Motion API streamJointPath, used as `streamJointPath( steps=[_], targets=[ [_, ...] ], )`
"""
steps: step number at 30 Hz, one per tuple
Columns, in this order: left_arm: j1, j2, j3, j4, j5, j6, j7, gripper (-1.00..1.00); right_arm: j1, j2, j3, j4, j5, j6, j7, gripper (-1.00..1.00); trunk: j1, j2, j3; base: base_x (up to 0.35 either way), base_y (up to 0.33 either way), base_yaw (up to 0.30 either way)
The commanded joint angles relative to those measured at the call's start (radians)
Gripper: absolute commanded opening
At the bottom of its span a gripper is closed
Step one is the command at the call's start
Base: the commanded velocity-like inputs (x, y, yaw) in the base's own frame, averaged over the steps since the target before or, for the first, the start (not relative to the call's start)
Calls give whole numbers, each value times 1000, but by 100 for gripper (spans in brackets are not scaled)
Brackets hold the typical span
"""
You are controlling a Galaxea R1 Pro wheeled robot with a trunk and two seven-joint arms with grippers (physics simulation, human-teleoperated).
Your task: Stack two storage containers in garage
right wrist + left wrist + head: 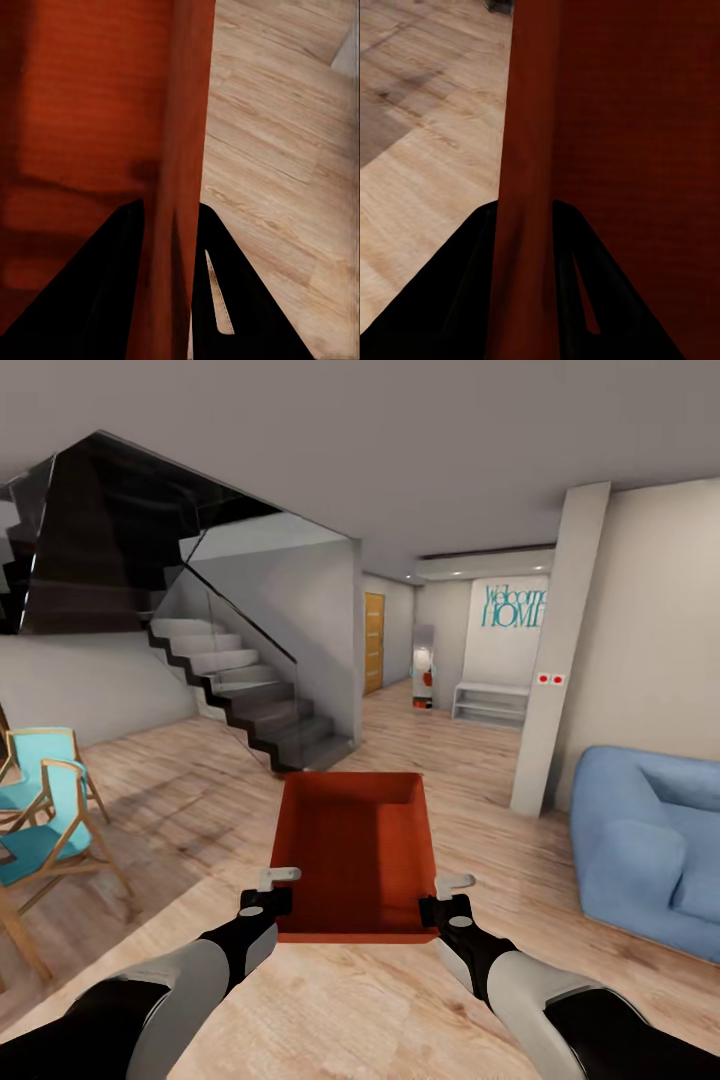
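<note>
Here, carried level above the pale wood-plank floor (200, 810) of the living room: one orange-red storage container (355, 850), open top up, long side pointing away from the trunk, held between both arms just ahead of the robot. On its left wall, near the close corner, the left gripper (272, 890), fingers (472, 285) closed on the thin rim, one dark finger to either side of the wall in the left wrist view, with the container (615, 150) running away from the lens and plank floor (427, 127) beyond. On the opposite wall, the right gripper (447, 895), clamped the same way (again a dark finger each side of the red wall (180, 150) in the right wrist view, floor (277, 150) outside it, the bin's inner bottom on the other side). Inside the bin, bare. Around it: a blue sofa (650, 840) at the right, two turquoise wooden-framed chairs (45, 810) at the left, a dark staircase (250, 700) with a glass balustrade ahead and left, a pale pillar (560, 650) ahead and right. Farther off, down a hallway, a honey-brown door (373, 643), a low white bench (490, 703) and teal "Welcome HOME" lettering (515, 606) on the wall.
</note>
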Motion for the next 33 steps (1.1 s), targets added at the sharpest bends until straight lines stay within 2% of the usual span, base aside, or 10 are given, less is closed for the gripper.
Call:
streamJointPath(
  steps=[1, 13, 22, 33],
  targets=[
    [-2, -4, 23, -2, 2, -17, 17, -100, -1, 4, -8, 6, -26, -6, -7, -100, 0, -1, -1, 0, 0, -288],
    [-2, -4, 23, -3, 2, -17, 17, -100, -1, 4, -8, 7, -27, -6, -7, -100, 0, -1, -1, 0, 0, -275],
    [-2, -4, 23, -3, 2, -16, 17, -100, -1, 4, -8, 7, -27, -6, -9, -100, 0, -1, -1, 54, 0, -39],
    [-2, -4, 23, -2, 1, -15, 17, -100, -1, 4, -8, 6, -26, -6, -9, -100, 0, -1, -1, 291, 0, 0]
  ],
)
